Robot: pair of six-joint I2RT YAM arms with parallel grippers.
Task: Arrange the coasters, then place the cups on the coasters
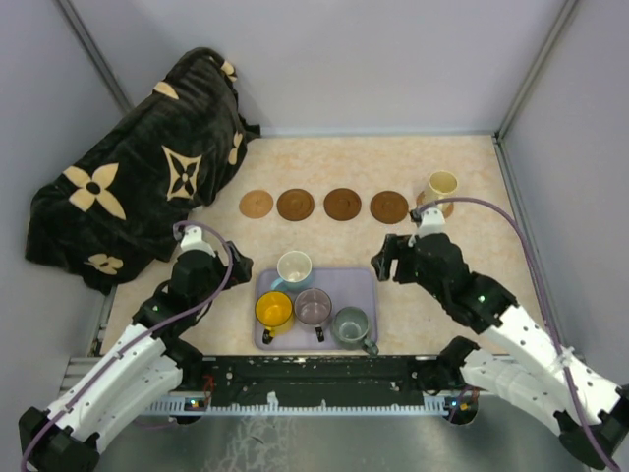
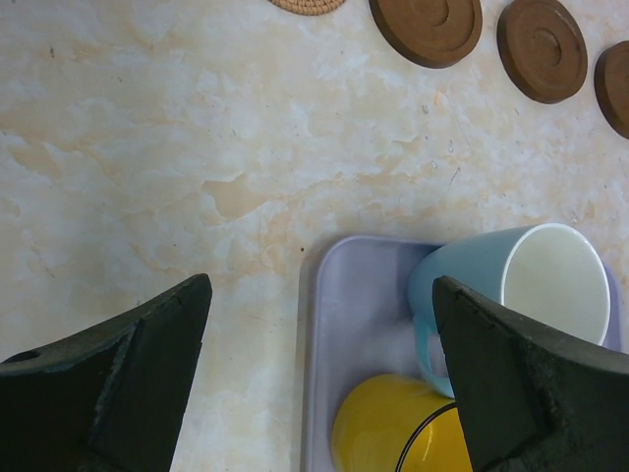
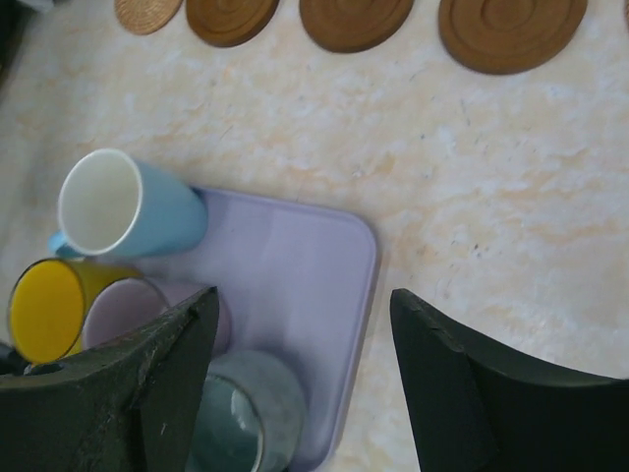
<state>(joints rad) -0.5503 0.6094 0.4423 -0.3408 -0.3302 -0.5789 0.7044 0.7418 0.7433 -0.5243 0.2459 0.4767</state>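
Observation:
Three dark coasters (image 1: 342, 205) and a tan coaster (image 1: 257, 205) lie in a row across the table's far half. At the row's right end a cream cup (image 1: 441, 186) stands on a further coaster (image 1: 430, 208). The lavender tray (image 1: 362, 285) holds the white-and-blue cup (image 1: 293, 267), yellow cup (image 1: 274, 310), mauve cup (image 1: 314, 306) and grey-green cup (image 1: 351, 325). My left gripper (image 1: 239, 264) (image 2: 322, 290) hangs open over the tray's far left corner (image 2: 359, 315), beside the blue cup (image 2: 521, 285). My right gripper (image 1: 388, 261) (image 3: 305, 295) is open over the tray's far right corner (image 3: 295, 265), empty.
A black blanket (image 1: 138, 167) with tan flower prints is heaped at the back left, reaching next to the tan coaster. Grey walls close in the table at the back and both sides. A black rail (image 1: 314, 379) runs along the near edge between the arm bases.

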